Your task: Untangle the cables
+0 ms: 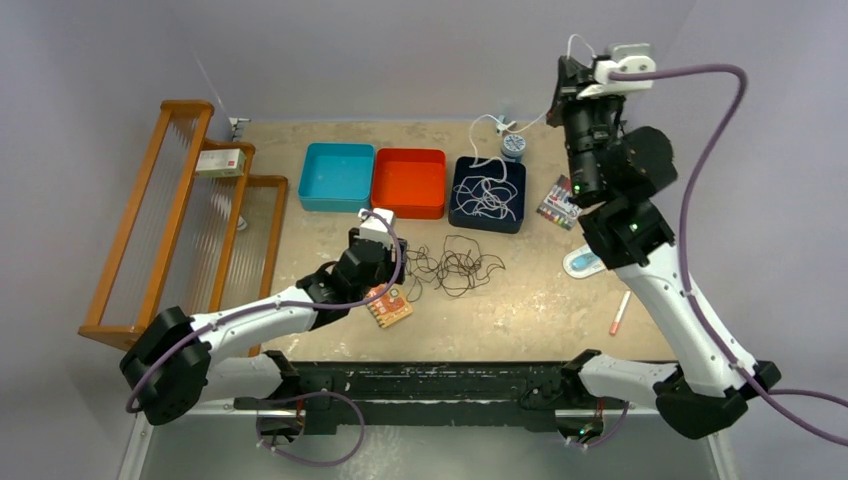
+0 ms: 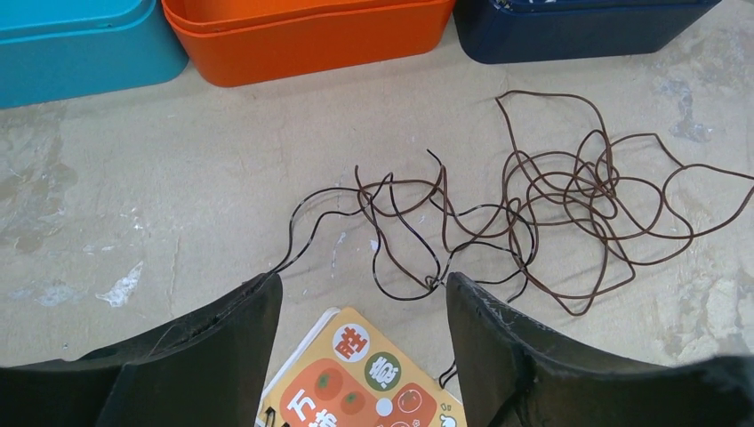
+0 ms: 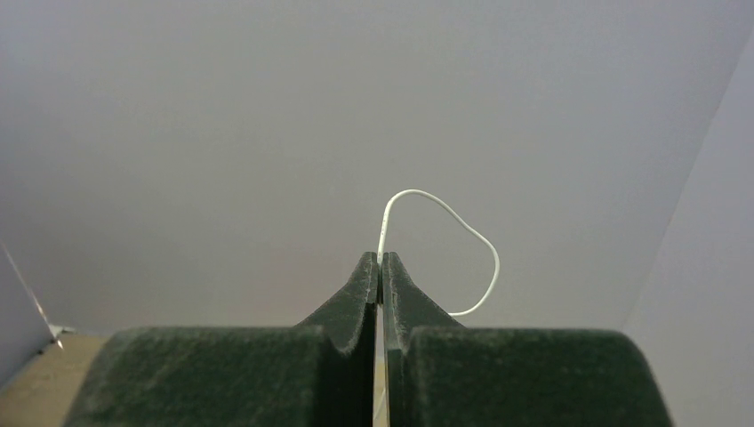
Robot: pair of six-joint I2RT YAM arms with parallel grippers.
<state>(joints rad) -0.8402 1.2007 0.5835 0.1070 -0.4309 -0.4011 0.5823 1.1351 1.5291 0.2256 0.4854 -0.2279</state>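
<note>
A tangle of thin dark cables [image 1: 455,265] lies on the table in front of the bins; it also shows in the left wrist view [image 2: 533,205]. My left gripper [image 2: 363,294] is open just short of the tangle's near loops, above a small orange booklet [image 2: 369,378]. My right gripper [image 3: 381,260] is raised high at the back right [image 1: 572,62] and is shut on a thin white cable [image 3: 449,222], which hangs down [image 1: 490,125] toward the dark blue bin [image 1: 487,193]. More white cables [image 1: 487,197] lie inside that bin.
A teal bin [image 1: 337,176] and an orange bin [image 1: 408,182] stand left of the blue one. A wooden rack [image 1: 180,215] is at the left. A spool [image 1: 513,146], marker pack [image 1: 558,203], white device [image 1: 583,263] and pen [image 1: 620,312] lie at the right.
</note>
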